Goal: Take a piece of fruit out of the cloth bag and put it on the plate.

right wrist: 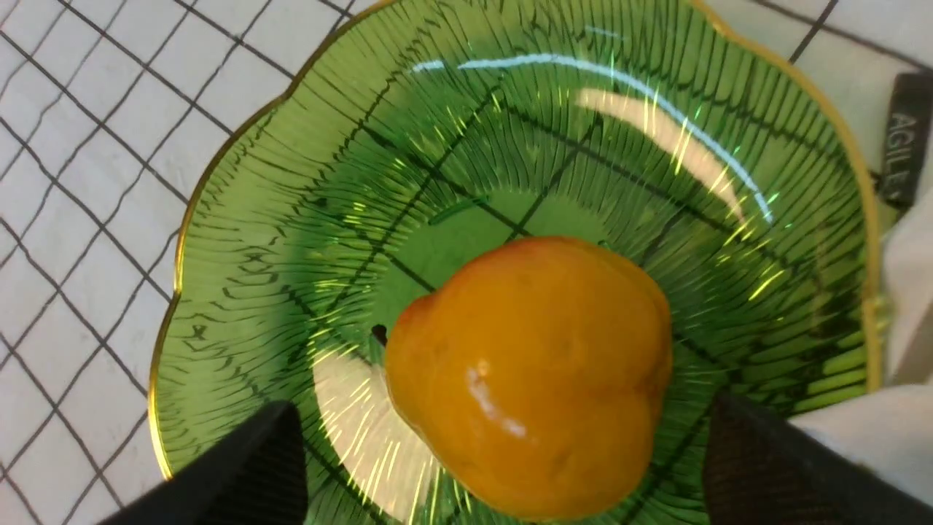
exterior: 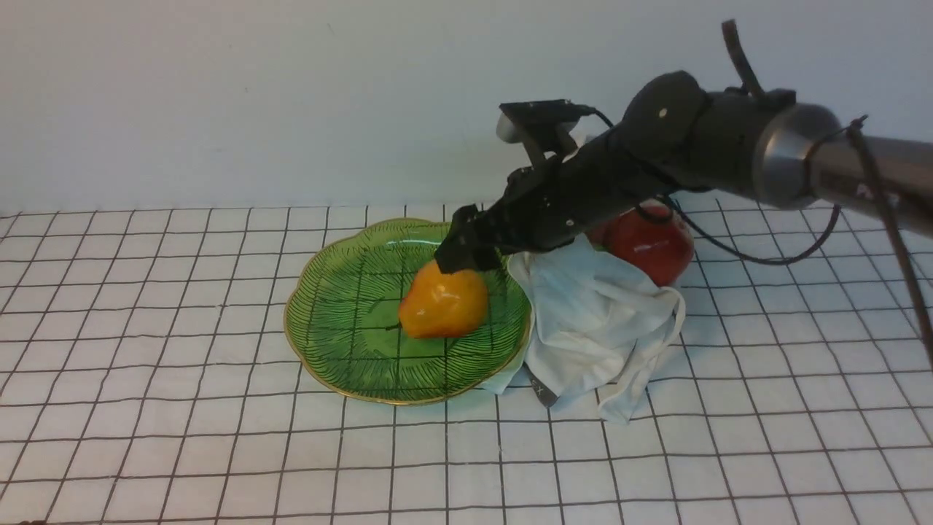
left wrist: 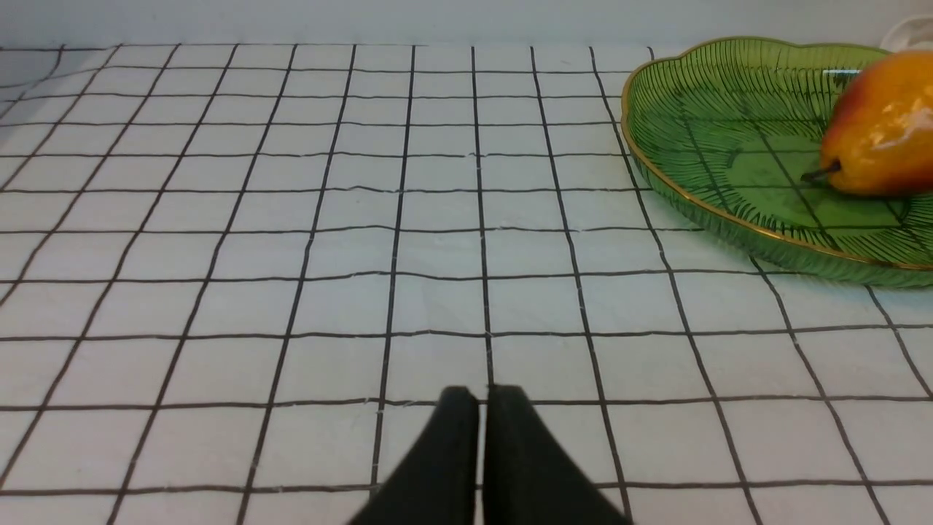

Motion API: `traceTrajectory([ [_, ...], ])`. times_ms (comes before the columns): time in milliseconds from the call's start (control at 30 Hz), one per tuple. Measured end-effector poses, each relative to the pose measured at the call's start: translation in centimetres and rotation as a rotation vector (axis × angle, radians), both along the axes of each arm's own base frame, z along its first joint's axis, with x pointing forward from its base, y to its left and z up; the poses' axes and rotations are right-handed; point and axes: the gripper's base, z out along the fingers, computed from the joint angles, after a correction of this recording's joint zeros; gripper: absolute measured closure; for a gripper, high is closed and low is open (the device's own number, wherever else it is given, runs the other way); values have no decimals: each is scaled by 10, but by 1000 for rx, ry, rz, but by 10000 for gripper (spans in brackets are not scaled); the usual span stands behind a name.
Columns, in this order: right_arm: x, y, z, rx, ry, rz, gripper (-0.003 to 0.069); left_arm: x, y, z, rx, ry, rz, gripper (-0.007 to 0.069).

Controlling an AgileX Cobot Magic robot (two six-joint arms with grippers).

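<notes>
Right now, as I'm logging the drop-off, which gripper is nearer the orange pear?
Right. The right gripper hangs open just above the pear on the plate; the left gripper, shut, is over tablecloth to the left of the plate.

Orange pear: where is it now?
In the front view, the orange pear lies on the green plate, toward its right side, just below the open right gripper and left of the white cloth bag.

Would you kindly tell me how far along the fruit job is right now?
Done: the orange-yellow pear lies on the green ribbed glass plate, outside the white cloth bag. In hand: nothing; the right gripper hangs open above the pear without touching it, and the left gripper is shut over the gridded tablecloth. Left: probably only drawing the right arm back.
</notes>
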Motion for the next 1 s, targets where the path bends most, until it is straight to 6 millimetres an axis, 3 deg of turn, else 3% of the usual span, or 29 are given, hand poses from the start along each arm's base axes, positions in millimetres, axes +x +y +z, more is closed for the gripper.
traceTrajectory([
  [67, 6, -11, 17, 5, 5, 9, -10, 0, 0, 0, 0, 0, 0, 629],
  [167, 11, -30, 62, 32, 14, 19, 59, 0, 0, 0, 0, 0, 0, 629],
  [300, 9, -55, 133, 85, -25, -40, 223, 0, 0, 0, 0, 1, 0, 629],
  [400, -6, -71, 184, 94, -108, -145, 377, 0, 0, 0, 0, 1, 0, 629],
  [500, -26, -85, 211, 33, -159, -222, 518, 0, 0, 0, 0, 1, 0, 629],
  [533, -28, -86, 213, 26, -164, -226, 527, 0, 0, 0, 0, 1, 0, 629],
  [567, -46, -99, 226, -42, -210, -263, 603, 0, 0, 0, 0, 1, 0, 629],
  [700, -93, -125, 240, -178, -256, -331, 663, 0, 0, 0, 0, 1, 0, 629],
  [733, -115, -135, 244, -206, -264, -353, 669, 0, 0, 0, 0, 1, 0, 629],
  [800, -132, -142, 236, -240, -241, -369, 671, 0, 0, 0, 0, 1, 0, 629],
  [867, -171, -154, 226, -259, -215, -382, 671, 0, 0, 0, 0, 1, 0, 629],
  [900, -176, -155, 217, -267, -195, -381, 671, 0, 0, 0, 0, 1, 0, 629],
  [1000, -224, -168, 193, -230, -253, -403, 671, 0, 0, 0, 0, 1, 0, 629],
])
